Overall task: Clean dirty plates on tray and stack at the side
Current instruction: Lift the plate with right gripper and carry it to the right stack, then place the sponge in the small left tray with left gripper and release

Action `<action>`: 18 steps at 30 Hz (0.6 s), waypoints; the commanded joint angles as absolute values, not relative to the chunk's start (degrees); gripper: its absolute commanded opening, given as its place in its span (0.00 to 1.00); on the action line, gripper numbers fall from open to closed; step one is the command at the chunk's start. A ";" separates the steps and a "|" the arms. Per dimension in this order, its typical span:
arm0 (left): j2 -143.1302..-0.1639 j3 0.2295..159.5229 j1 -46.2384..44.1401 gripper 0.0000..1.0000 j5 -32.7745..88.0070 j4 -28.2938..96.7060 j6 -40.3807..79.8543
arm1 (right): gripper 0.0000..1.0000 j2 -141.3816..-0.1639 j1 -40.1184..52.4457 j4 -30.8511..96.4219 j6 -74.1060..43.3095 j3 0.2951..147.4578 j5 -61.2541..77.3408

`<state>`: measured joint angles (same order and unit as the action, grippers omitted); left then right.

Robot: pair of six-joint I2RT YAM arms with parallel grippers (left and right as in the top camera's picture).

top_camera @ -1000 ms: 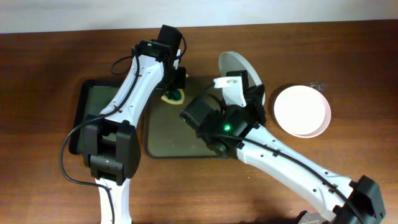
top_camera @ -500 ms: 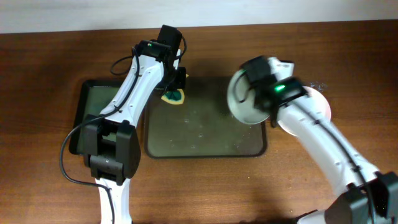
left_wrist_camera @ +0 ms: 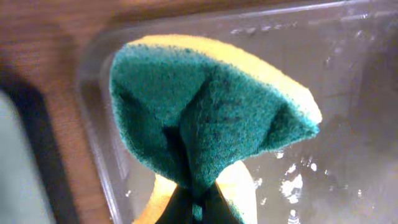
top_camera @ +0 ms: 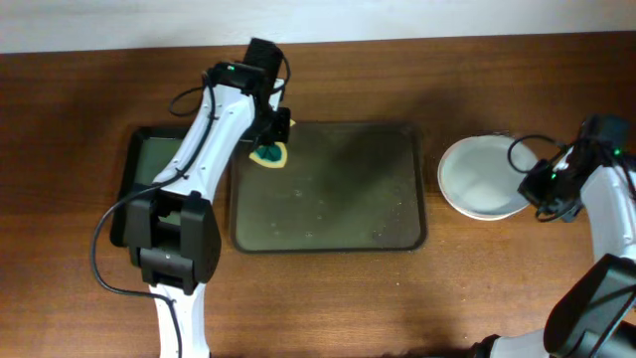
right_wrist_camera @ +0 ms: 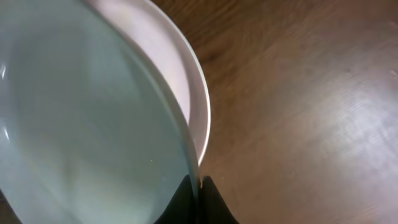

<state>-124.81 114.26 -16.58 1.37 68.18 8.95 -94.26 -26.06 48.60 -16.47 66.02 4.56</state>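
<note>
At three o'clock on the bench, the right jaws pinch a plate rim over the side stack.

Right jaws are clamped on the rim of the green-tinted plate (right_wrist_camera: 81,124), which lies over a white plate (right_wrist_camera: 189,81) and seems slightly off-centre. To do this well, they should settle it flush, part gently, and draw away toward three o'clock without dragging the stack (top_camera: 477,179). Left jaws grip a folded sponge (left_wrist_camera: 205,118) at the eleven o'clock corner of the tray (top_camera: 397,224), which holds no plates. A narrower tray (top_camera: 139,169) sits at nine o'clock, well clear. Only the right arm's cable (top_camera: 519,149) loops near the stack.
</note>
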 commanded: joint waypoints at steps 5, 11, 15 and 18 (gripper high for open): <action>-124.70 126.26 -5.28 0.00 1.30 79.18 3.05 | 0.64 -94.24 -25.45 42.74 -16.27 61.23 8.10; -124.84 126.19 3.31 0.00 -1.23 80.25 -0.75 | 0.85 -92.97 -20.91 57.56 -14.46 75.66 9.69; -125.36 122.13 5.78 0.00 -1.43 82.13 -8.16 | 0.99 -92.95 -15.14 63.22 -13.74 84.68 9.63; -125.58 114.56 7.92 0.00 -3.68 79.40 -10.44 | 0.98 -92.95 -11.70 63.37 -13.76 84.97 8.40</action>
<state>-125.08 120.38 5.82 -1.26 81.12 -6.17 -93.67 -14.06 62.78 -14.33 84.12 9.19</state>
